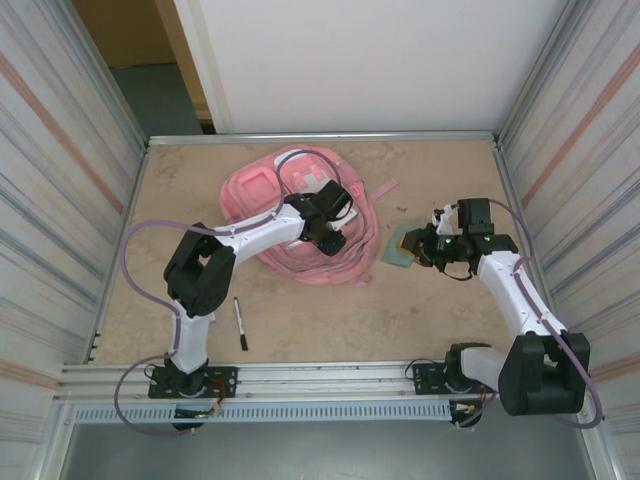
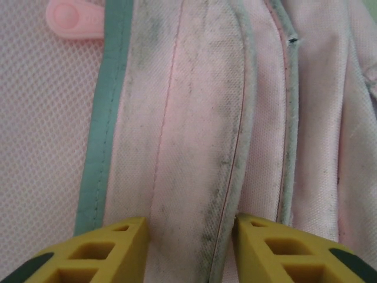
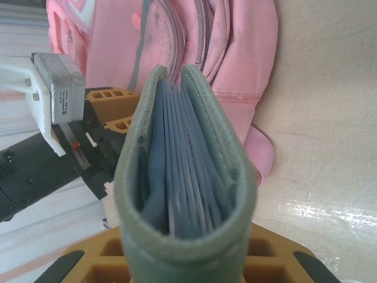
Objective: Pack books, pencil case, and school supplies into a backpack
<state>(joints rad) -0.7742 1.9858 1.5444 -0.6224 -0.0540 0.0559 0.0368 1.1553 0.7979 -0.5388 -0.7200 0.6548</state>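
The right gripper (image 3: 188, 259) is clamped on the grey-green flat piece (image 3: 182, 177), one finger against each cover face. The folded back sits in the jaws and the open edge, with blue-grey leaves showing, points away toward the backpack (image 3: 235, 47). In the top view the piece is just beside the backpack's right edge, close to a trailing strap and apart from the fabric. The left gripper (image 2: 188, 247) is down on the backpack's upper face. Its fingers stand apart on either side of a raised band of pink fabric next to a teal trim. It cannot be determined whether they pinch that band or only straddle it, or whether a compartment mouth is open. To perform the step well, confirm a firm left-hand hold on the lip and lift it to form a clear mouth. Then advance the piece open edge first, in line with the slot, and release only once it is well inside. Keep the right fingers clear of the left gripper, which lies in the approach path. The pen (image 1: 240, 323) lies on the table (image 1: 330, 320) well apart, beside the left arm.
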